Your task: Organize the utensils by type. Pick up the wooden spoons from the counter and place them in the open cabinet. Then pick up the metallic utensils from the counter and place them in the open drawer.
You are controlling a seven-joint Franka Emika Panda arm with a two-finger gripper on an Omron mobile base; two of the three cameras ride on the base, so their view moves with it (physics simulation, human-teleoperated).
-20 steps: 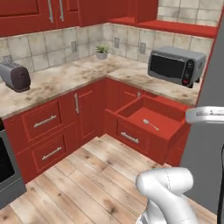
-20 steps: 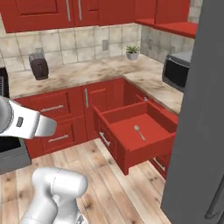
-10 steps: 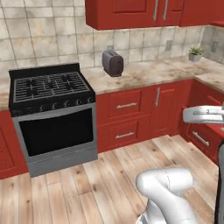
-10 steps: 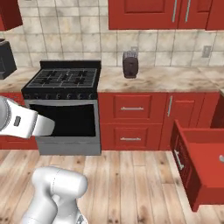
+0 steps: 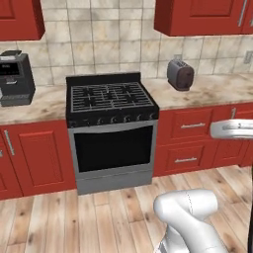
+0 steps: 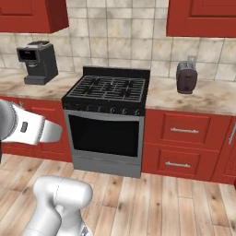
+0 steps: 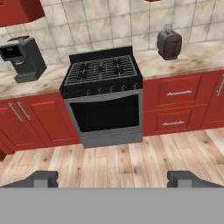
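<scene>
Left to right along the beige stone-look counter (image 5: 44,106): black coffee machine (image 5: 16,78), black gas stove with oven (image 5: 111,126), dark grey toaster (image 5: 179,74). No spoons, fork, open drawer or open cabinet in sight here — task things somewhere off-frame.

Risk, as a judgement: driving on with nothing to aim at — could clip the red base units or overshoot the utensils.

Arm folded low over the base, hand level, facing the stove. Gripper (image 7: 111,178) spread wide, empty.

A black stove (image 5: 111,101) stands between a coffee machine (image 5: 16,78) and toaster (image 5: 179,74).
</scene>
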